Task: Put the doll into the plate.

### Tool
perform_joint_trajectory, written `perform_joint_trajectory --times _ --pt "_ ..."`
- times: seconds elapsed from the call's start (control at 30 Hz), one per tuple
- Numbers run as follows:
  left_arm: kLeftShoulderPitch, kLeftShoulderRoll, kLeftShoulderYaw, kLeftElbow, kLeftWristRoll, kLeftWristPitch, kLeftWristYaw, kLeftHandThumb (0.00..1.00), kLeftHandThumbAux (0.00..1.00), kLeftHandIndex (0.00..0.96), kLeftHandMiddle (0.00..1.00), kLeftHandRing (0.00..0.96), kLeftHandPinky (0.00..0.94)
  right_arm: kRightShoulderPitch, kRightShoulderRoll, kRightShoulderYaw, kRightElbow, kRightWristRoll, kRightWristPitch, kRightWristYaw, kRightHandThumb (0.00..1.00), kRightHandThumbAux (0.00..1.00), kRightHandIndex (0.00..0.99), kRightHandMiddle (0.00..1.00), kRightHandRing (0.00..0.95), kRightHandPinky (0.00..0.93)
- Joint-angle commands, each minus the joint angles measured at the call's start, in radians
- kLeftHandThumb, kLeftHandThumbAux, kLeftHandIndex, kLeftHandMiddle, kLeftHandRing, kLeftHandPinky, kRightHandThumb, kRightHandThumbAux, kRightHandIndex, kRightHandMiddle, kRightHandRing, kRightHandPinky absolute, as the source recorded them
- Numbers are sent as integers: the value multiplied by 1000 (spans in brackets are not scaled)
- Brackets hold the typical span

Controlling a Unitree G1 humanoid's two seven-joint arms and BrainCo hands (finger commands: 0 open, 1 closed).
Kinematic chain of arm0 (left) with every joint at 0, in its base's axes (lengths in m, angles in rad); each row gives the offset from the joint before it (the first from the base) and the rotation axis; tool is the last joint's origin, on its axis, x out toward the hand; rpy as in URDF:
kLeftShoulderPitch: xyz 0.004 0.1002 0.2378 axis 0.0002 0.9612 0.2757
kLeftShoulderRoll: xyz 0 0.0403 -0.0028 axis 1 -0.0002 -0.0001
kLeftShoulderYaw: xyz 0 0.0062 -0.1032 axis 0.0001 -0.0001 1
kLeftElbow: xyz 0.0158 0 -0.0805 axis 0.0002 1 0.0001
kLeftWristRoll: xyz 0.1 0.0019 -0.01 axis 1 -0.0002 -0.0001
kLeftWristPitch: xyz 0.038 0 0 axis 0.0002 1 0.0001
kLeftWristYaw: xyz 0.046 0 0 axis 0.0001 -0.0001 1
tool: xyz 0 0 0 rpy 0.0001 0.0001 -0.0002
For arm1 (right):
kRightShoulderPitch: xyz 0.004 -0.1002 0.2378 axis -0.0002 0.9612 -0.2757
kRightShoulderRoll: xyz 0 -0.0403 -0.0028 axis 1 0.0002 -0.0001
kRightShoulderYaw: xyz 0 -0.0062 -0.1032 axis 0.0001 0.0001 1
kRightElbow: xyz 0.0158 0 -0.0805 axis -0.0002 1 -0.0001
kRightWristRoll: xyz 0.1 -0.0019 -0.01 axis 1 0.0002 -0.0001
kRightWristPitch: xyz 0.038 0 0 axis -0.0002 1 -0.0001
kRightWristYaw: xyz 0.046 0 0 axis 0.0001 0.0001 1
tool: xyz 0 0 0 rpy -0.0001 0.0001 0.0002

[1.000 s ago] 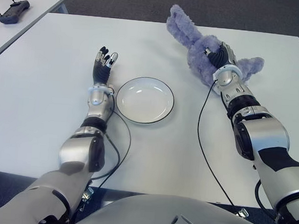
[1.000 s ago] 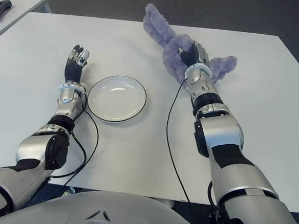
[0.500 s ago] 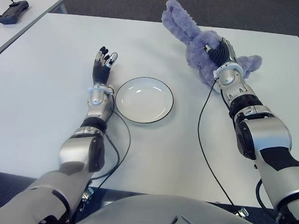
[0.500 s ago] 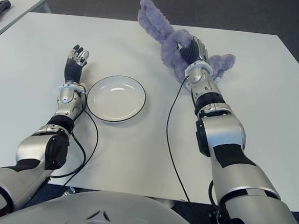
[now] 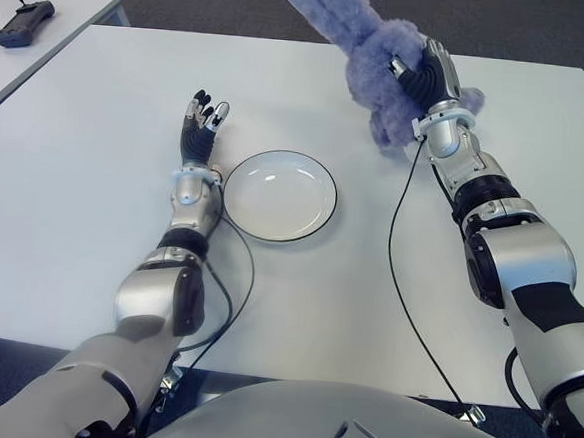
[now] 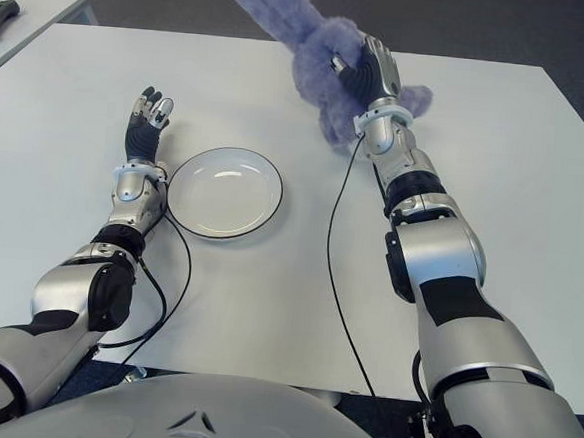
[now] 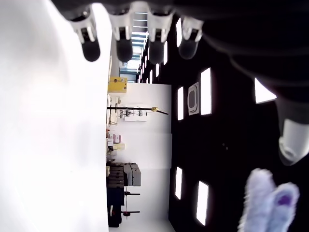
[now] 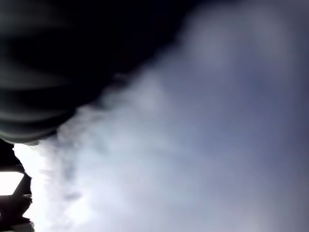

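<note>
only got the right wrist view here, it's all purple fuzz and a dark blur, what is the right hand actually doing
Observer: The right hand is shut on the purple plush doll, holding it above the far right part of the white table.
Operator: where's the plate from there
Observer: The white plate sits nearer the robot and to the left of the doll, with nothing in it.
Operator: left hand in the way?
Observer: No. The left hand shows just left of the plate with its fingers open, holding nothing.
</note>
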Motion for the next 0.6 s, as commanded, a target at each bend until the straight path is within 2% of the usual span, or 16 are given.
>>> perform_joint_trajectory --times 0.03,0.37,0.6 --pt "240 -120 14 164 -25 59 29 0 495 69 85 70 67 -42 49 39 -32 -23 -93 -57 709 711 441 860 860 856" --pt "236 -119 13 166 -23 63 31 0 486 68 84 70 73 -45 107 90 -39 -51 -115 -107 711 709 441 844 855 855" --pt "234 -120 16 167 -26 67 32 0 488 73 90 77 83 -34 140 115 -65 -48 -148 -91 710 709 441 836 845 844"
